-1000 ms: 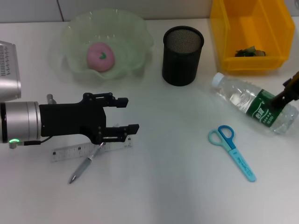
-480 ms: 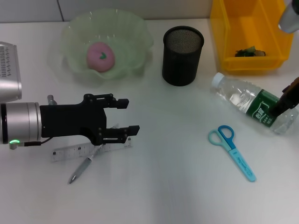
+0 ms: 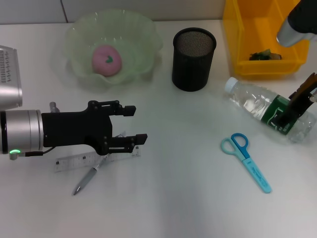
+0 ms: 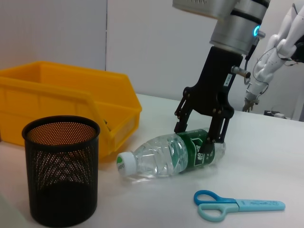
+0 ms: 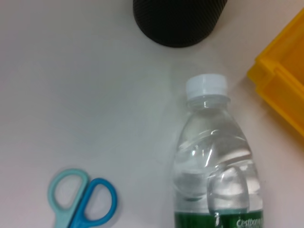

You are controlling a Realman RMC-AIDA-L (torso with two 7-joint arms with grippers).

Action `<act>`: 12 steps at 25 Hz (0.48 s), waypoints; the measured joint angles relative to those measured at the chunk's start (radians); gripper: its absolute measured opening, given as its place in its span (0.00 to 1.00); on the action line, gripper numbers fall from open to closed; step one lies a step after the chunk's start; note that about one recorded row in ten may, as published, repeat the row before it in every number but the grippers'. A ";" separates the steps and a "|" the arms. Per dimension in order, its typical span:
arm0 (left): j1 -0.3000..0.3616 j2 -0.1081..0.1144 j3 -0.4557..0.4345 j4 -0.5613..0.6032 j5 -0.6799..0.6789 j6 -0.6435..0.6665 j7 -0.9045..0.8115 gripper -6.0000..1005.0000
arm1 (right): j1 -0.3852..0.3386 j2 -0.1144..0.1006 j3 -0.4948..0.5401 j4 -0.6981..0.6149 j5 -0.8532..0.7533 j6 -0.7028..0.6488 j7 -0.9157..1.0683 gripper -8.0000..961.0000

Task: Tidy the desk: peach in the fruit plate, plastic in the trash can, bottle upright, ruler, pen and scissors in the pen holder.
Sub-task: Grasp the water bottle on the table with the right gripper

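The bottle [image 3: 267, 109] lies on its side on the white desk [image 3: 188, 198], its white cap pointing toward the black mesh pen holder [image 3: 193, 59] and its green label toward the desk's right edge; the right gripper [image 4: 199, 135] comes down over that label, one finger on each side of the bottle's body, the jaws spread about it and, from the left wrist view, close against the plastic, though I cannot tell whether they press on it; the bottle is not lifted. Just behind the bottle stands the yellow bin [image 3: 265, 37] with a dark scrap [image 3: 265, 55] inside it; in front of the bottle, a little apart, lie the blue scissors [image 3: 245, 159], handles toward the bottle, blades pointing away.

On the other side of the desk the left gripper [image 3: 134, 124] reaches in level from the left, its jaws parted with nothing between them; its lower finger hangs over the clear ruler [image 3: 74, 161], which lies flat on the desk, and the pen [image 3: 89, 177] lies slanted across the ruler's near edge, its back end under the gripper. Behind that arm sits the pale green fruit plate [image 3: 79, 34], wavy-rimmed, with the pink peach [image 3: 106, 60] resting in it; the pen holder stands upright between plate and bin.
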 joint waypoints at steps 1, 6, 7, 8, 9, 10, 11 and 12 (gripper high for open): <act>0.000 0.000 -0.001 0.000 0.000 0.000 0.000 0.74 | 0.000 0.000 -0.002 0.009 0.001 0.011 0.000 0.85; -0.001 0.000 -0.002 -0.001 0.000 0.000 0.000 0.74 | 0.014 0.000 -0.003 0.069 0.006 0.060 -0.002 0.85; -0.001 0.000 -0.002 -0.001 0.000 0.000 0.000 0.74 | 0.017 0.000 -0.004 0.082 0.007 0.070 -0.002 0.85; -0.001 0.000 -0.002 -0.001 0.000 0.000 0.000 0.74 | 0.019 0.000 -0.004 0.094 0.008 0.080 -0.003 0.85; -0.002 0.000 -0.002 -0.002 0.000 0.000 0.000 0.74 | 0.021 0.000 -0.005 0.105 0.008 0.090 -0.003 0.85; -0.002 0.000 -0.002 -0.002 0.000 0.000 0.000 0.74 | 0.023 0.000 -0.005 0.115 0.009 0.099 -0.003 0.85; -0.003 0.000 -0.003 -0.002 0.000 0.000 0.001 0.74 | 0.025 0.001 -0.005 0.126 0.011 0.108 -0.003 0.85; -0.003 0.000 -0.003 -0.002 0.000 0.000 0.001 0.74 | 0.025 0.001 -0.005 0.136 0.015 0.116 -0.004 0.85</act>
